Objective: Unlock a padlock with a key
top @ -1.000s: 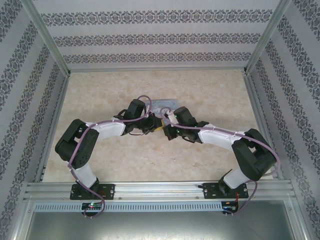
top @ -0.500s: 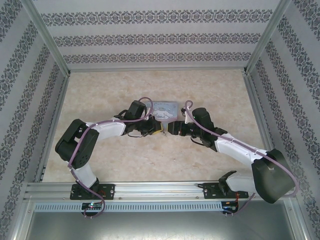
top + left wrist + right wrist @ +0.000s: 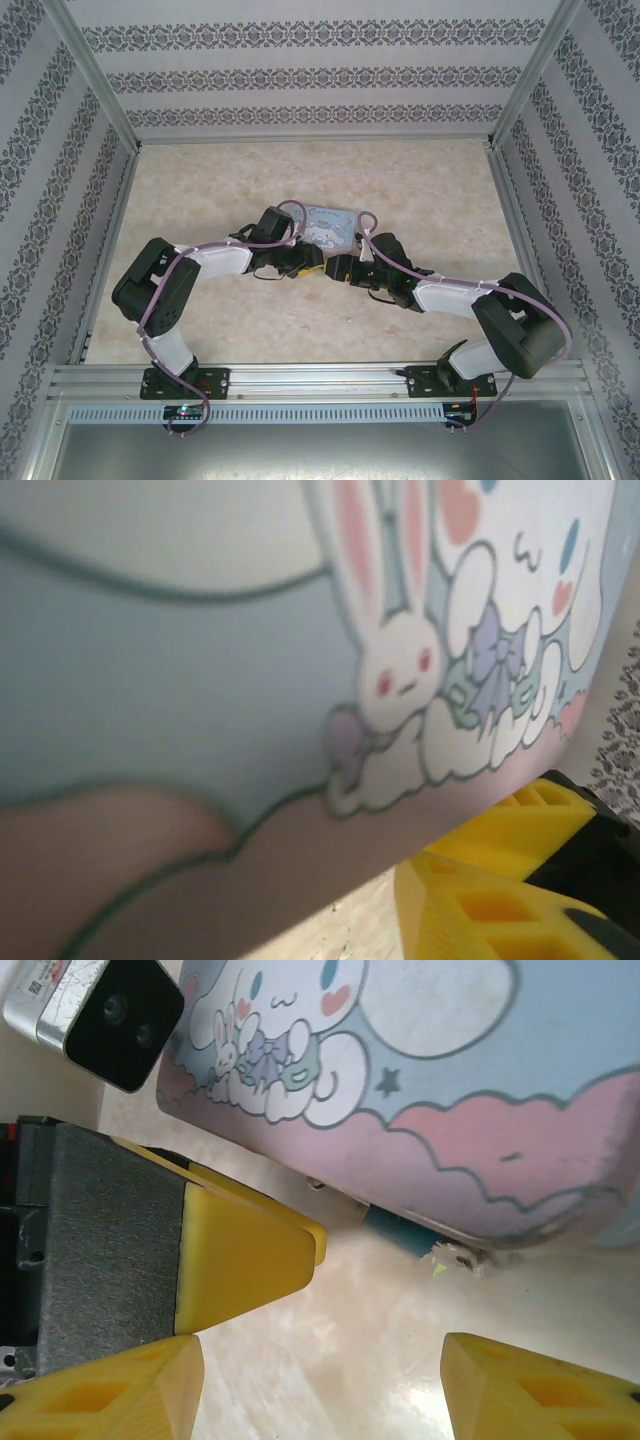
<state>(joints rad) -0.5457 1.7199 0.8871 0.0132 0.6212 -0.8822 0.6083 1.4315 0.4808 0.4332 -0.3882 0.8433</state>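
Our right hand [image 3: 320, 1388] wide open, empty, facing padlock [image 3: 395, 1230] at tin [image 3: 480, 1110] edge, likely latching it; left hand [image 3: 312, 263]: we cannot tell opening

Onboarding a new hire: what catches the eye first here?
The cartoon tin at mid-table, the left arm and right arm meeting at its near edge. In the right wrist view a teal padlock sits at the tin's edge, the right gripper open in front of it.

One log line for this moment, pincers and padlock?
right pincer: open, empty | left pincer: state unclear | padlock: at tin box edge, unheld
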